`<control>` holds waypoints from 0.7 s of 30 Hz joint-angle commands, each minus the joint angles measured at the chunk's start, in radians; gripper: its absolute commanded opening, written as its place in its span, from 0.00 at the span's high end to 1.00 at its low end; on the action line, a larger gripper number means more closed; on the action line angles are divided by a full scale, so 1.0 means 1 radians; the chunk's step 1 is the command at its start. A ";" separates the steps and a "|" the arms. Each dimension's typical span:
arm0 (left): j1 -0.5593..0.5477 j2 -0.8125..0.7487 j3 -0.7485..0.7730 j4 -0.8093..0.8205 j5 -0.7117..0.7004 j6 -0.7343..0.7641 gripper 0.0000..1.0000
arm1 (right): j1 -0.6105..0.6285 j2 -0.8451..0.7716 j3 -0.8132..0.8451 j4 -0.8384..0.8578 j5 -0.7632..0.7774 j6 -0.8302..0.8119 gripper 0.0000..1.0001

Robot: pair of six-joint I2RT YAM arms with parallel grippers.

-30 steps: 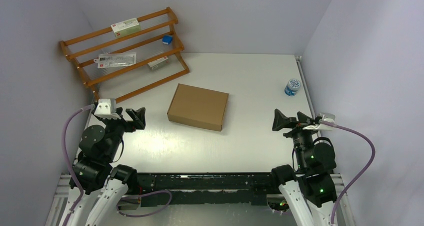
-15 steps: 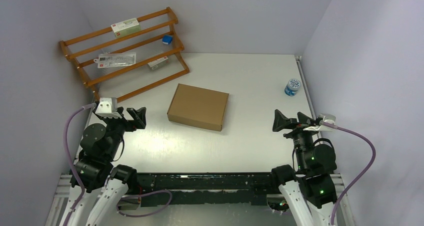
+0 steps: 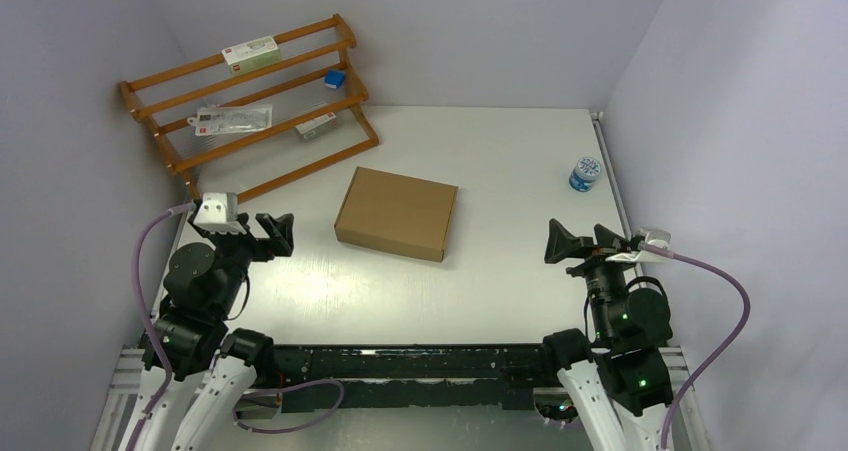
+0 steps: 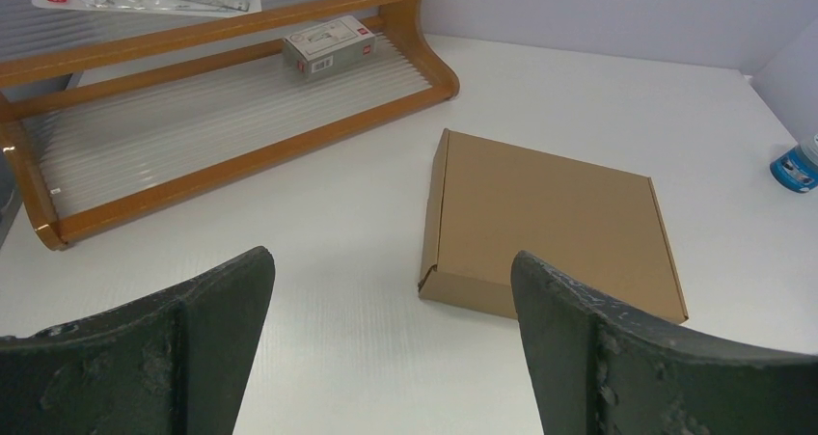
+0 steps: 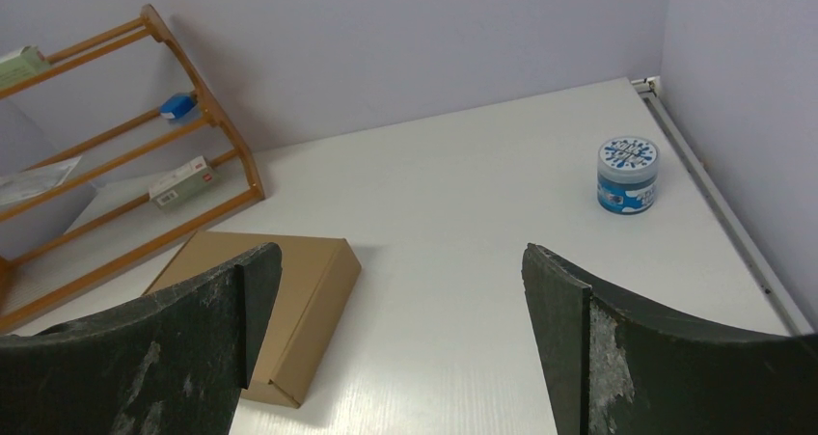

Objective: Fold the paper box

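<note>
At the far left, a wooden rack (image 3: 250, 111) stands against the left wall. It carries a white-green package (image 3: 250, 51) on the top bar, and lower down a blue cube (image 3: 334, 78), a clear packet (image 3: 233, 119) and a small white box (image 3: 316, 124). In front of the rack, near the left edge of the table (image 3: 500, 291), is the left gripper (image 3: 272, 233), its fingers spread wide with nothing between them. The paper box (image 3: 397, 213) lies in the middle of the table, a little left of centre. It is closed, shallow and plain brown, and it is turned slightly, with a flap seam visible on its short left side. It touches neither the rack nor a gripper, and open white surface lies on every side of it. Further right, the right gripper (image 3: 578, 241) is near the right edge, its fingers also wide apart and empty. Behind it a blue jar (image 3: 586, 172) stands close to the right wall, well apart from the box. Walls close the table at the left, back and right.
</note>
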 commanded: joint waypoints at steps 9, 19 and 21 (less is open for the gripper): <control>0.010 0.009 -0.007 0.033 0.028 0.015 0.03 | -0.002 -0.016 -0.006 0.001 0.004 0.008 0.00; 0.010 0.011 -0.010 0.035 0.031 0.015 0.03 | -0.002 -0.015 -0.008 0.002 -0.001 0.009 0.00; 0.010 0.013 -0.010 0.036 0.031 0.016 0.03 | -0.003 -0.015 -0.008 0.003 -0.005 0.010 0.00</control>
